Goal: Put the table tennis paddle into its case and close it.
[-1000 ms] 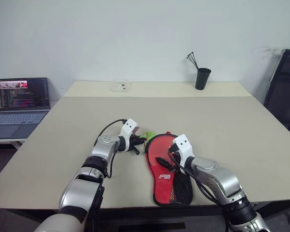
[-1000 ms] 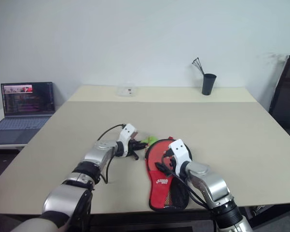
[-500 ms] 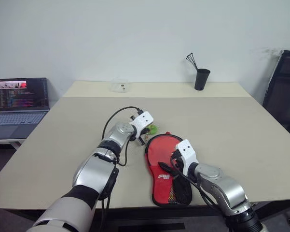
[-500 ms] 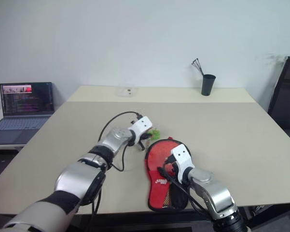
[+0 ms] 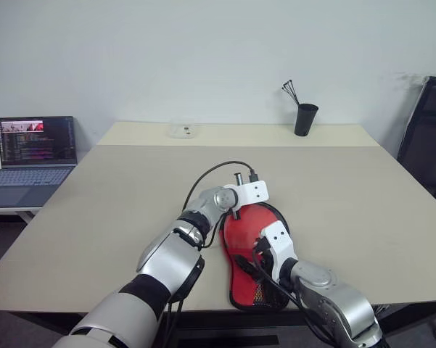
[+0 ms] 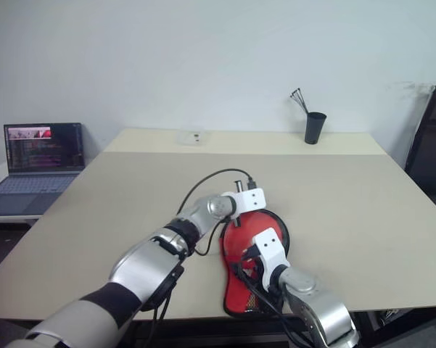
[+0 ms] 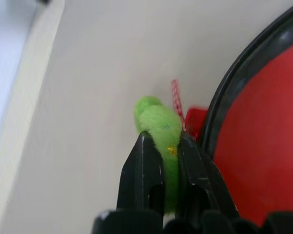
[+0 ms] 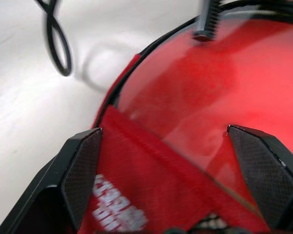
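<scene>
The left gripper is clamped narrowly on a fuzzy green tag, its two black fingers pinching it from either side. Just past those fingers a short red cord runs from the tag to the black-edged rim of the case, which lies immediately beside the gripper. In the head views this gripper sits over the far, rounded end of the case, with a black cable looping up behind its wrist.

The right gripper is spread wide and holds nothing. Between its fingers lies the red side of the case, with the white logo close to one finger and the edge of the black mesh pocket just under the gripper. In the head views this gripper hovers over the middle of the case, nearer the robot than the left one.

The case lies flat on the beige surface, its narrow end near the robot's edge. Whether the paddle is inside cannot be told.

Well beyond both grippers, a black cup with sticks stands at the far side of the surface, a small clear box sits at the far edge, and a laptop is open on a side desk off to the left.
</scene>
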Robot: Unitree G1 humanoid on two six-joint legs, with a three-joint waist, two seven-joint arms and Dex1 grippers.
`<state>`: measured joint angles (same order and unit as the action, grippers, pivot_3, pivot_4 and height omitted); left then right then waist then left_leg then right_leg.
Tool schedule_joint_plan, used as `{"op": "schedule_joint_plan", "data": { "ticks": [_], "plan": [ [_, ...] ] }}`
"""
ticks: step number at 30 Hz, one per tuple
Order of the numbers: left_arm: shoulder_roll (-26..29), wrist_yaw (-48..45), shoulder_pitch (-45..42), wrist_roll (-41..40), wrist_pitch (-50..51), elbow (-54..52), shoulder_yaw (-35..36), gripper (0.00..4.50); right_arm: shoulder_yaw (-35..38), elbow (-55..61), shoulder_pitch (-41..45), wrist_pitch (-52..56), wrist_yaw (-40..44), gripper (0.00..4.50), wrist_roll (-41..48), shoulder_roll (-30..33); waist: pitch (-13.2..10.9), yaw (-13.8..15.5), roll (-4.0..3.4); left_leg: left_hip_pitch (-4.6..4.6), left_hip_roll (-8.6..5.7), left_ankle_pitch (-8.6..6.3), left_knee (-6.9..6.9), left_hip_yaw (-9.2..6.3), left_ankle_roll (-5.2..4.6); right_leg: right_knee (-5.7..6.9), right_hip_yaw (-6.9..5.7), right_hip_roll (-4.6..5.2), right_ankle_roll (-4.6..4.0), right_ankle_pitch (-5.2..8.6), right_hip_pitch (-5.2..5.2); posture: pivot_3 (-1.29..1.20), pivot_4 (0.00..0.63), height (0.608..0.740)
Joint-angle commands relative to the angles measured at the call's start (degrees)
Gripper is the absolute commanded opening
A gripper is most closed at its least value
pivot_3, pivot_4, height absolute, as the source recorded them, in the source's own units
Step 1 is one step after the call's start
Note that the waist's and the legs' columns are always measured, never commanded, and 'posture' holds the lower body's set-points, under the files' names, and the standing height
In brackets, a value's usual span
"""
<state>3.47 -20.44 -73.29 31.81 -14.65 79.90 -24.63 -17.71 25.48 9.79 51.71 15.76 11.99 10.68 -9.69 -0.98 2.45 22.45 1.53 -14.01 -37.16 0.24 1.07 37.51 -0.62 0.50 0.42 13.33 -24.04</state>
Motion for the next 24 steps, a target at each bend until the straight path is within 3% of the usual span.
{"op": "schedule_joint_plan", "data": {
  "ticks": [1,14,24],
  "plan": [
    [-2.32,4.50,-3.96,3.79,-3.98,-1.13,-3.02,0.03,-3.34,-2.71,-4.24,5.80,-0.53,4.50,0.30,-0.04,0.00,0.10,0.00,0.01,0.00,0.00,0.00,0.00,0.00,-0.02,0.00,0.00,0.00,0.00,0.00,0.00,0.150,0.740],
    [-9.95,9.86,-8.01,9.25,-9.11,-0.78,-7.45,0.03,-3.79,-1.60,-6.07,6.26,-1.94,4.50,0.64,-0.74,0.01,0.84,-0.01,0.20,-0.02,-0.01,0.11,-0.04,0.00,-0.43,-0.05,0.00,0.01,-0.01,0.00,0.00,0.150,0.740],
    [-11.58,5.07,-6.68,6.11,-11.34,-0.88,-4.82,0.03,-2.84,-3.19,-4.46,5.39,-1.40,4.50,0.49,-0.59,0.02,0.82,-0.02,0.18,-0.01,-0.01,0.11,-0.04,0.00,-0.41,-0.07,-0.03,0.01,-0.01,0.00,0.00,0.150,0.740]
  ]
}}
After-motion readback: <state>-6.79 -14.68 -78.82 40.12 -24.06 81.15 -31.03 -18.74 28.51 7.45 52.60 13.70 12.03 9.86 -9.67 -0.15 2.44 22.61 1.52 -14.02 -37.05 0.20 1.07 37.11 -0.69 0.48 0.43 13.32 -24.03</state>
